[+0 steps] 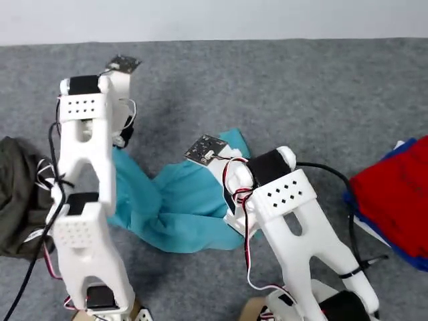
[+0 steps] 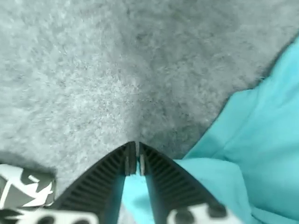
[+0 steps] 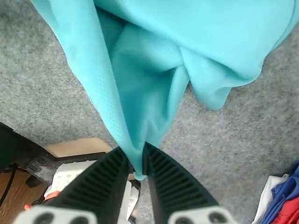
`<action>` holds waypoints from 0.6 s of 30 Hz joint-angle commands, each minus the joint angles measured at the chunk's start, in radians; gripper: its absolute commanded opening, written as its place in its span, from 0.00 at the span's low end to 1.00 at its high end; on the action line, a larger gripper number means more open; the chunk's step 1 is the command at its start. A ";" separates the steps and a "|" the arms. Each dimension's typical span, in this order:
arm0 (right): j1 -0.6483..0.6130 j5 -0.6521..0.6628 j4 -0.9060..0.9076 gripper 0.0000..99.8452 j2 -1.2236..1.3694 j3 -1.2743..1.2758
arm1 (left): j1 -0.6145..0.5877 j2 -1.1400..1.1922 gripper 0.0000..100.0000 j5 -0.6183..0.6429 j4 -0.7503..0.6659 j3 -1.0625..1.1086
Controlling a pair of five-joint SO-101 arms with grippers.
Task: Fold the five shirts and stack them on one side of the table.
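A teal shirt (image 1: 175,204) lies crumpled on the grey felt table between my two arms. In the left wrist view my left gripper (image 2: 134,160) is shut just above the felt, with teal cloth (image 2: 261,140) showing between its fingers and beside them. From above, this arm stands at the shirt's left corner (image 1: 124,157). My right gripper (image 3: 138,164) is shut on a bunched fold of the teal shirt (image 3: 154,88), and the cloth is drawn up off the table. In the high view the right arm (image 1: 267,177) covers the shirt's right end.
A dark olive shirt (image 1: 17,194) lies in a heap at the left edge. At the right edge sits a stack with a red shirt (image 1: 394,194) on top of blue ones. Bare grey felt (image 1: 281,93) stretches to the far edge.
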 commanded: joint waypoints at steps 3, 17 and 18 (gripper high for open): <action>0.170 -0.002 0.031 0.01 -0.076 -0.233 | -0.005 -0.284 0.00 0.000 0.026 -0.018; 0.447 0.097 0.025 0.01 -0.113 -0.818 | -0.006 -0.830 0.00 -0.002 0.025 -0.199; 0.452 0.095 0.025 0.01 -0.116 -0.838 | -0.002 -0.855 0.00 -0.002 0.025 -0.217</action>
